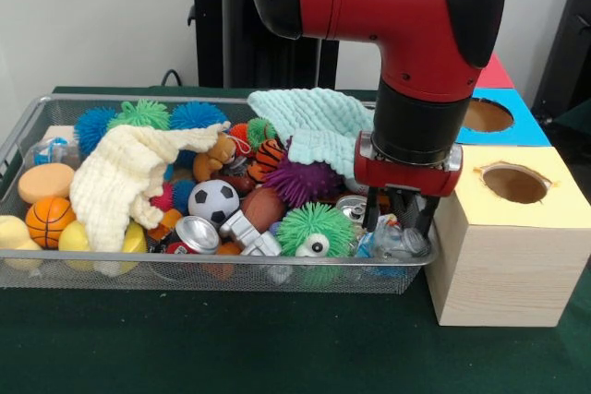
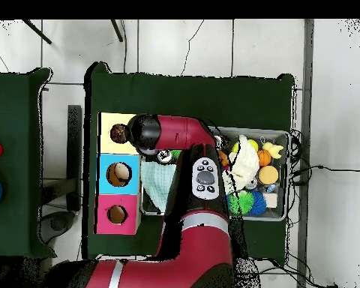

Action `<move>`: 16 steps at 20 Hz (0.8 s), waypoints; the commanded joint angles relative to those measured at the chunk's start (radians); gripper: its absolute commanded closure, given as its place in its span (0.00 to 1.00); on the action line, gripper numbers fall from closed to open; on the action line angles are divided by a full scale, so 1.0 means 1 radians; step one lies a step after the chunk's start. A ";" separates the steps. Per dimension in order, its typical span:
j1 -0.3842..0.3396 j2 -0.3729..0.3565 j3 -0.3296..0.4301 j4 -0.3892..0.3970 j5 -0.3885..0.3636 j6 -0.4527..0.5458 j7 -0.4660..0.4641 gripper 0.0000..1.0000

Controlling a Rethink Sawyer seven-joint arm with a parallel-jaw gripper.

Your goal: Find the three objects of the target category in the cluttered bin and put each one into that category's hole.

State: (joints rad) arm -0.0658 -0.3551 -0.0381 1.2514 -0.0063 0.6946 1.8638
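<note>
The wire mesh bin [image 1: 185, 271] fills the left and middle of the front view, packed with toys. My gripper [image 1: 399, 220] is lowered into the bin's right end, next to the yellow-topped box [image 1: 512, 228]. Its fingers [image 1: 372, 214] stand apart on either side of a crumpled clear plastic bottle [image 1: 404, 244], beside a silver can [image 1: 351, 207]. I cannot see that anything is gripped. In the overhead view the arm's wrist covers the gripper, but the bin shows on both sides of the arm.
The bin holds a soccer ball [image 1: 213, 200], a basketball [image 1: 49, 220], another can [image 1: 197, 234], green [image 1: 316, 228] and purple [image 1: 303, 182] spiky balls, a cream cloth [image 1: 120, 177] and a mint cloth [image 1: 314, 122]. Blue-topped [image 1: 499, 117] and red-topped [image 1: 496, 71] boxes stand behind the yellow one.
</note>
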 commanded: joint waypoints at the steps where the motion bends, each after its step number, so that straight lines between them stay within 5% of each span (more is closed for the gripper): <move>1: -0.018 0.065 0.026 -0.053 0.007 0.071 0.112 0.00; 9: 0.000 0.153 -0.013 -0.239 -0.029 0.220 0.075 0.00; 16: -0.010 0.440 -0.015 -0.601 -0.076 0.266 0.031 0.00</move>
State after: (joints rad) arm -0.0483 -0.1787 -0.0740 0.9643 -0.0090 0.9929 1.8636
